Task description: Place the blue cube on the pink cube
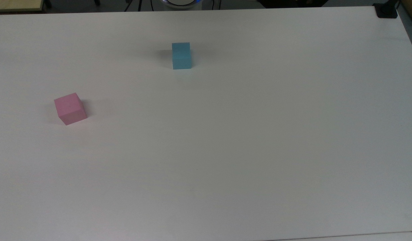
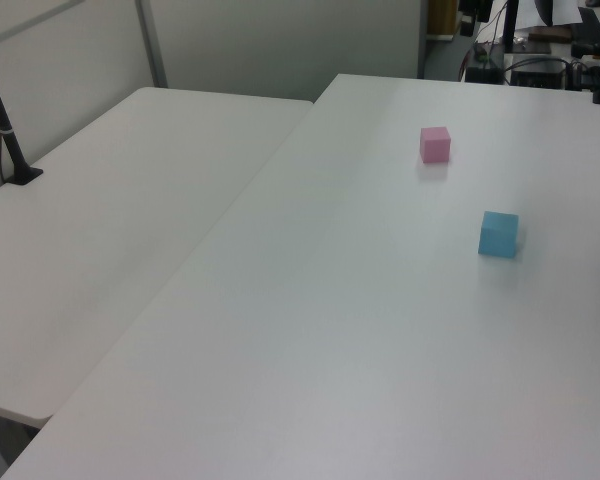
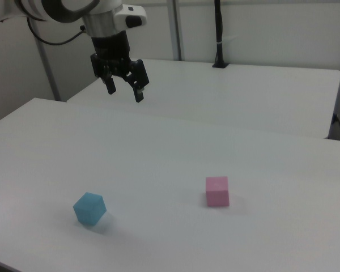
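The blue cube (image 1: 181, 56) sits near the table's (image 1: 246, 140) far edge in the top view, well apart from the pink cube (image 1: 70, 108). The gripper (image 3: 124, 89) hangs high, jaws spread, empty.

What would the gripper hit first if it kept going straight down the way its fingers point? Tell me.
Probably the bare white table. The open gripper hangs high, pointing down, and both the blue cube and pink cube appear well aside; depth is uncertain.

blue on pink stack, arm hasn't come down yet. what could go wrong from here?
1. The gripper hangs open, high above the table, away from the blue cube; that cube sits corner-on in the right view, so the fingers may need rotating or could pinch corners.
2. The pink cube is the same size and loose: an off-centre placement could tip the blue cube or nudge the pink cube.
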Controlling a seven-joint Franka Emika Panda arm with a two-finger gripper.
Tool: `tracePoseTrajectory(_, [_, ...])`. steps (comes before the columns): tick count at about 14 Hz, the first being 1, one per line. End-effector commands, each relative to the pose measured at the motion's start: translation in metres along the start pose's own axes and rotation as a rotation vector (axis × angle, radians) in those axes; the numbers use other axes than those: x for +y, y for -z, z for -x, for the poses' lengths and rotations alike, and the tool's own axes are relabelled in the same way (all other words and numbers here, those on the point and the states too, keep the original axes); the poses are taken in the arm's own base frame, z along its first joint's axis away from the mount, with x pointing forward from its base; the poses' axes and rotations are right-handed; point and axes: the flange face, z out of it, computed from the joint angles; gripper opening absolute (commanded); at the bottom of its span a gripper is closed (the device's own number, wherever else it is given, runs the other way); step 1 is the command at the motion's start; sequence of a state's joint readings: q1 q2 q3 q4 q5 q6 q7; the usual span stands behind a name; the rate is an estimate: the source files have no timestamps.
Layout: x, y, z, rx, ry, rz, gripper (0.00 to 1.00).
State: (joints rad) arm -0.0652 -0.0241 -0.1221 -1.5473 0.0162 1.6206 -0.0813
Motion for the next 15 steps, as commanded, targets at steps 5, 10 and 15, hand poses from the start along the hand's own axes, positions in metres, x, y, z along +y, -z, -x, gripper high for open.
tracePoseTrajectory(5, [0.008,0.005,0.014,-0.039,0.066,0.008,1.00])
tracePoseTrajectory(10, [0.018,-0.003,0.009,-0.040,0.061,0.026,1.00])
tracePoseTrajectory(15, [0.010,-0.012,0.007,-0.049,0.075,0.024,1.00])
